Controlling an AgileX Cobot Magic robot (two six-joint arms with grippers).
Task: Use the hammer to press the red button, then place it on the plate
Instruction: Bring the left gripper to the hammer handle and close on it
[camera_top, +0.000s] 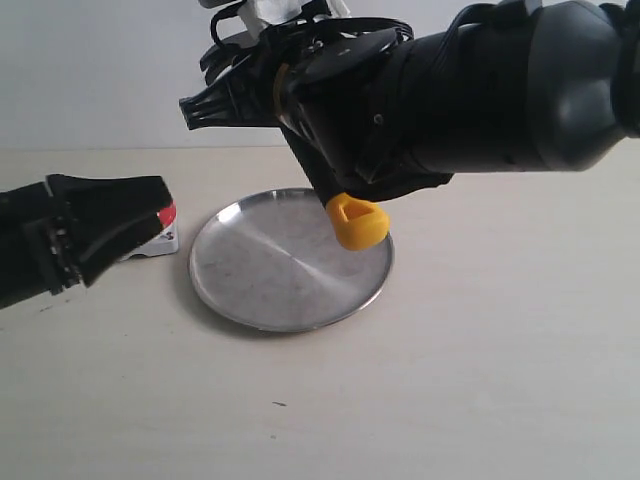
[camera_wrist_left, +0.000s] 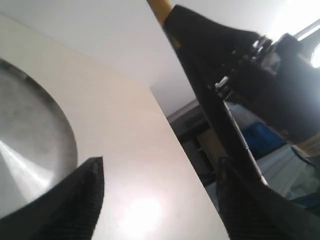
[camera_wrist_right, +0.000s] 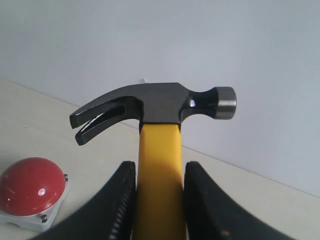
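The right gripper (camera_wrist_right: 160, 169) is clamping on the yellow handle of the hammer (camera_wrist_right: 159, 104). It is holding it up off the table (camera_top: 480, 380), with the dark head pointing out ahead of the wrist and the claw turned toward the side where the red button (camera_wrist_right: 32, 186) is sitting. In the exterior view the handle's yellow looped end is hanging below the arm, over the right side of the plate (camera_top: 270, 275) and, as far as I can judge, not touching it. The left gripper (camera_wrist_left: 160, 167) is held up at the left, its jaws standing wide apart with nothing between them. Its tips are well above the table, in front of the button in the exterior view, which is resting on its white base near the plate's left rim. No view is showing whether the button has been pressed; the hammer head is hovering above and away from it, not on it. So the grasp is looking done and the hammer is not yet lying on the plate, while the press may be either pending or finished, and I cannot tell which
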